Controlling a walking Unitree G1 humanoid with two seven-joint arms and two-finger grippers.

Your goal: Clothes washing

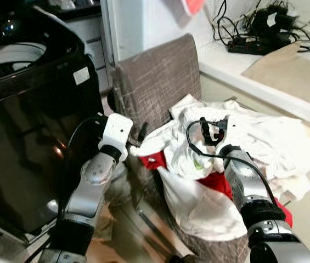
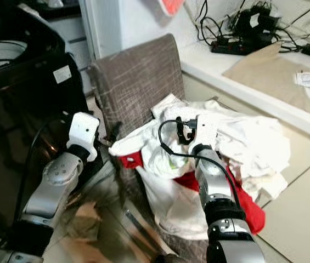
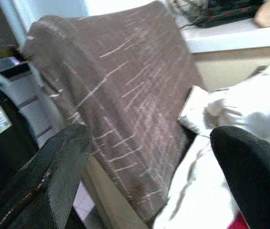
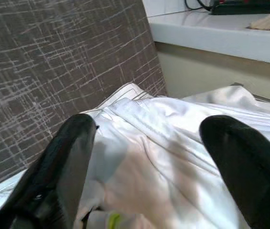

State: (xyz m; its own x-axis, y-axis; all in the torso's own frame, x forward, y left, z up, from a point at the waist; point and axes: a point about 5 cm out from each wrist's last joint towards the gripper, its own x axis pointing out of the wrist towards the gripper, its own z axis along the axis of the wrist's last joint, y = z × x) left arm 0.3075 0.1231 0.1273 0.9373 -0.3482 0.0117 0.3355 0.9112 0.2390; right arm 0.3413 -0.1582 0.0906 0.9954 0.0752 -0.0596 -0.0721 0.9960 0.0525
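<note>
Sprawling over the seat of a chair (image 1: pixel 160 82) upholstered in brown woven fabric streaked with pale crosshatch threads, a heap of white laundry (image 1: pixel 253 142) lies rumpled in soft folds, with a red garment (image 1: pixel 215 183) showing in patches from under it at the seat's front edge. The chair's padded back stands upright behind the heap, its top corners rounded. To the chair's left stands a glossy black washing machine (image 1: pixel 28 148), its smooth front throwing reflections and a small white label near its top corner; its upper part is cut off by the frame. Behind the chair runs a pale surface (image 1: pixel 264 76) carrying a sheet of brown paper (image 1: pixel 294 68) and a tangle of black cables (image 1: pixel 259 27). The left end effector (image 3: pixel 144 176) is beside the chair's left edge, its blunt black fingers (image 3: pixel 53 176) spread apart with nothing between them, pointing at the chair back. The right end effector (image 4: pixel 149 171) hovers over the heap, fingers (image 4: pixel 63 171) likewise apart above creased, slightly shiny white cloth; a small yellow-green fleck among the folds is too blurred to identify. How many garments make up the heap cannot be told.
</note>
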